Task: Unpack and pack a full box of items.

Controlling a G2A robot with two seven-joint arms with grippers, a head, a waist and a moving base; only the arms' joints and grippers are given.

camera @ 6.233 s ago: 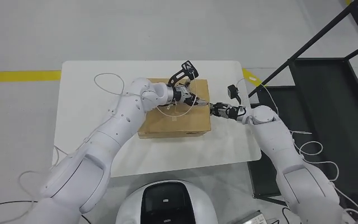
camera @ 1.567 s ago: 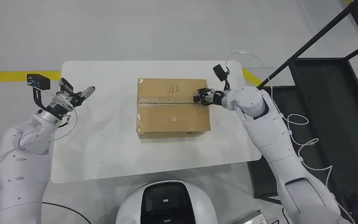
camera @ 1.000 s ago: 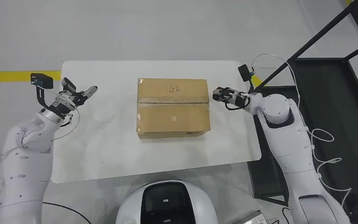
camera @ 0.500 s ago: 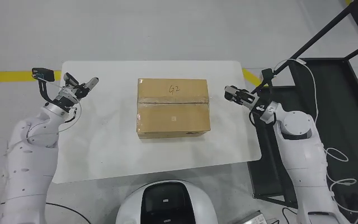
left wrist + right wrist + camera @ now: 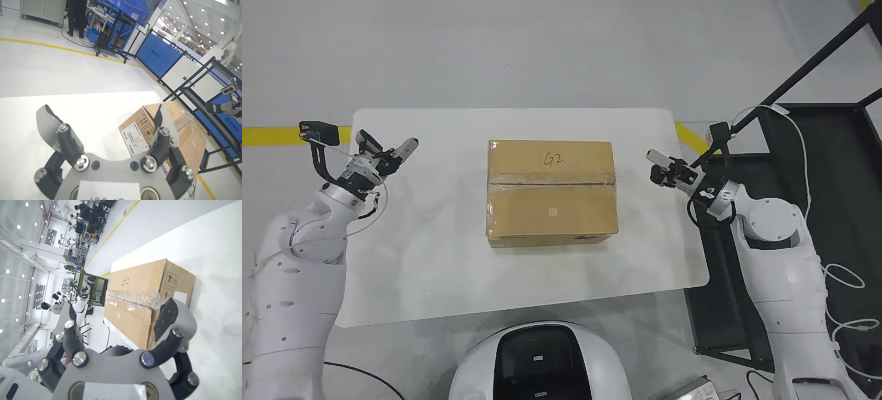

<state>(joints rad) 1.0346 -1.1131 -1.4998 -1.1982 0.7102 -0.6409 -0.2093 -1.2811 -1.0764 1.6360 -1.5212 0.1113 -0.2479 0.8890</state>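
A closed cardboard box (image 5: 552,192) sits in the middle of the white table (image 5: 442,260), its top seam sealed with clear tape (image 5: 132,298) and a handwritten mark on one flap. My left gripper (image 5: 387,152) hovers over the table's far left corner, well away from the box, open and empty. In the left wrist view the open left gripper (image 5: 103,111) looks toward the box (image 5: 170,128). My right gripper (image 5: 662,170) hangs just off the box's right end, open and empty. In the right wrist view the right gripper (image 5: 119,309) faces the box's taped end (image 5: 136,313).
A black metal rack (image 5: 802,150) stands close against the table's right edge, beside my right arm. White cables (image 5: 432,150) trail from both arms. Bare table surrounds the box on all sides.
Both grippers left the box's taped seam. The left arm swung out to the far left corner, and the right gripper drew back off the box's right end, barely moving in the last half second.
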